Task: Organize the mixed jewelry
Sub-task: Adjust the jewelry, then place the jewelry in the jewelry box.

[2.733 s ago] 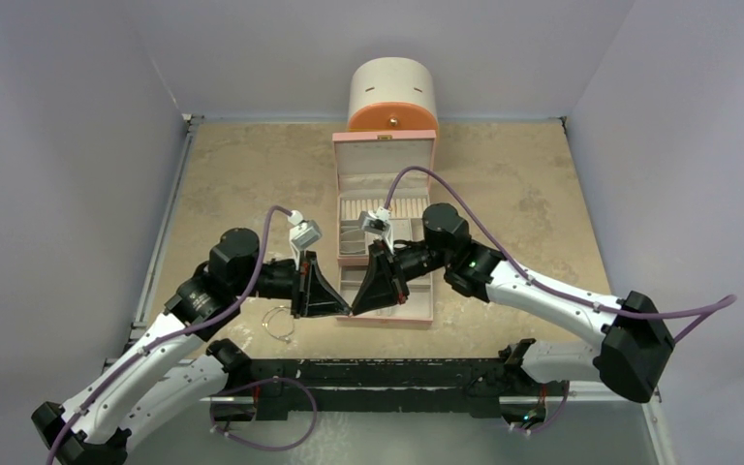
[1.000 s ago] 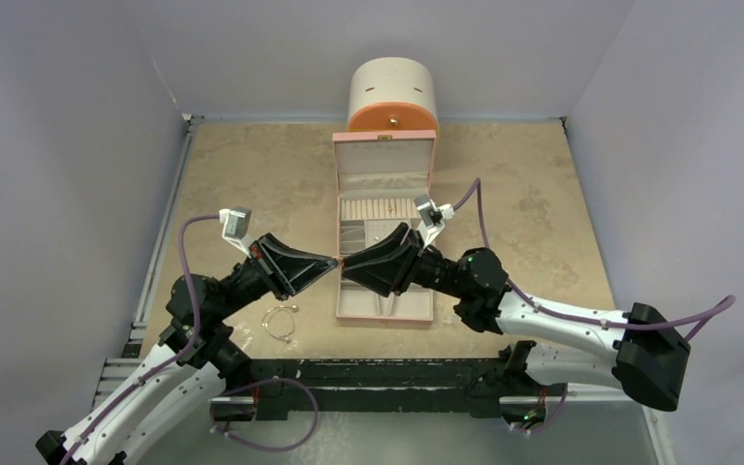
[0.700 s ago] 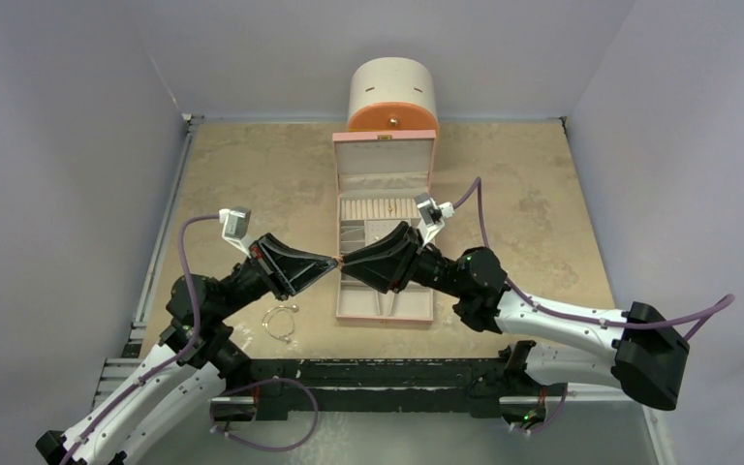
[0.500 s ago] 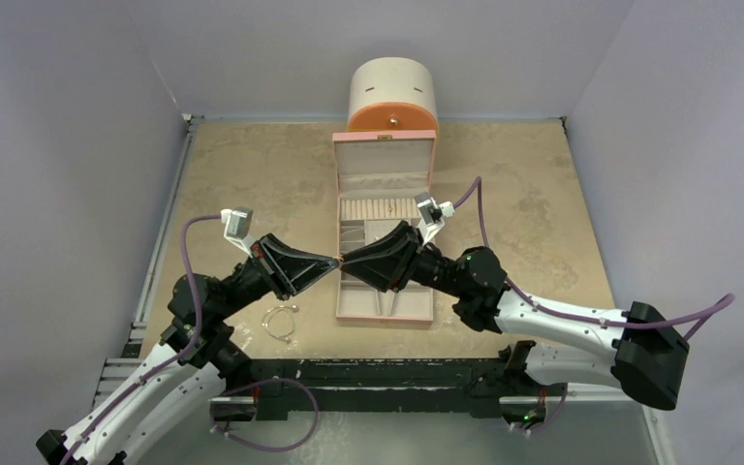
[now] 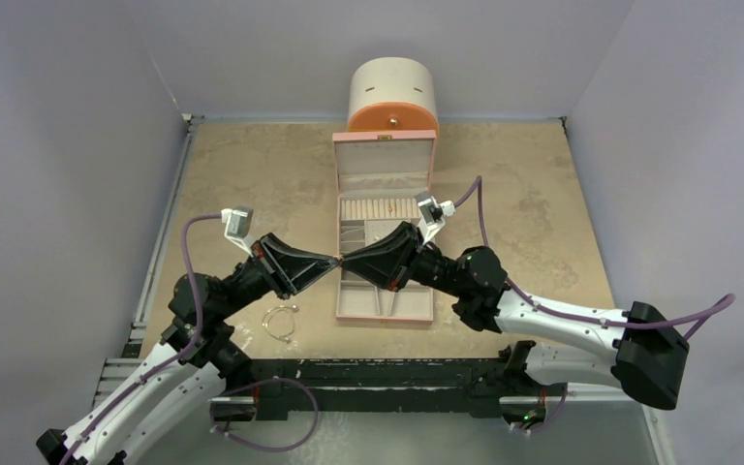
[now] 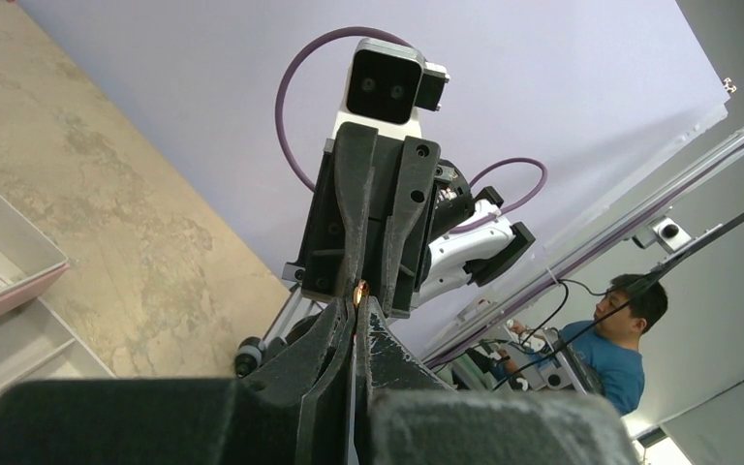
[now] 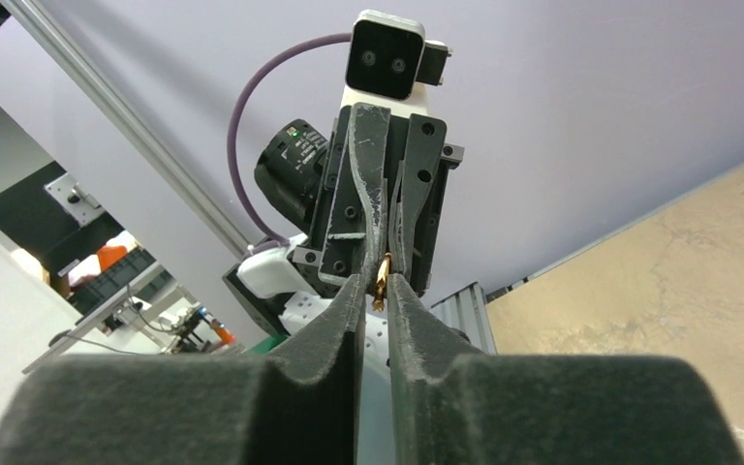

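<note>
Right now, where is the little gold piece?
Seen from the top view, the little gold piece is in midair over the left edge of the pink jewelry box, pinched by the left claw, tip to tip with the right claw.

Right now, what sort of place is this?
Probably a robotics lab test booth. Plain lilac walls box in a stone-patterned table, two robot arms are mounted on a black rail at its near edge, and the left wrist view shows a man in a blue shirt among cables outside.

A fixed camera looks down from behind my bases over the table (image 5: 252, 184); my wrist cameras face each other close-up, both showing left gripper (image 7: 385, 258) meeting right gripper (image 6: 360, 281).
</note>
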`<state>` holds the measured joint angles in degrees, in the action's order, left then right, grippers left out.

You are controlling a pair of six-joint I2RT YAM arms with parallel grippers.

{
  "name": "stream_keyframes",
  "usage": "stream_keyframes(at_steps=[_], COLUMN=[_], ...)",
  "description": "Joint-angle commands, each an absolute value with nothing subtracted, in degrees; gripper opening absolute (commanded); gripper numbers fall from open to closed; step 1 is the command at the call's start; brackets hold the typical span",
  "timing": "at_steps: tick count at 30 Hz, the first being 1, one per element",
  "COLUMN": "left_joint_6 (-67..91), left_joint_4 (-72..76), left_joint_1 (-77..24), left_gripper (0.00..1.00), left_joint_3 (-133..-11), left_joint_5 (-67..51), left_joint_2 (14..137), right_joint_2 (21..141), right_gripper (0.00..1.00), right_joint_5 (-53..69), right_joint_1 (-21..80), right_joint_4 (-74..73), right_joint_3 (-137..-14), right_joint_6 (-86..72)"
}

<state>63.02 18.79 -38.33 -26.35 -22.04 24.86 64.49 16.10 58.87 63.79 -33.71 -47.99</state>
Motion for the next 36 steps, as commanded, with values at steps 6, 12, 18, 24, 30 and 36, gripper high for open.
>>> stream_keyframes(at_steps=[6,12,18,24,30,36], left_joint_6=[63.0,61.2,53.4,43.5,37.3,34.1], left_joint_4=[21.0,17.3,3.0,-15.0,-25.7,-29.7], left_joint_1=[-38.5,-38.4,-38.5,-38.4,-38.4,-38.5], left_gripper=[0.0,0.19,0.5,0.57,0.58,0.58], left_joint_3=[-26.1,-27.0,-32.0,-39.4,-45.1,-46.8], left_joint_5=[-20.0,-18.5,-12.0,-0.3,7.2,10.0], left_joint_2=[25.1,24.8,22.2,19.3,19.7,19.4], right_joint_2=[63.6,61.4,56.9,54.6,59.6,66.8], right_gripper=[0.0,0.0,0.0,0.0,0.0,0.0], right_joint_5=[14.5,11.1,4.8,-4.9,-14.5,-13.2], right_joint_1=[59.1,59.2,59.1,58.7,55.2,46.1], right_joint_4=[67.5,61.3,43.6,18.2,-6.2,-16.1], right_joint_3=[-34.7,-35.0,-37.8,-46.4,-56.5,-62.1], right_joint_6=[-47.5,-46.0,-42.8,-35.2,-27.4,-21.9])
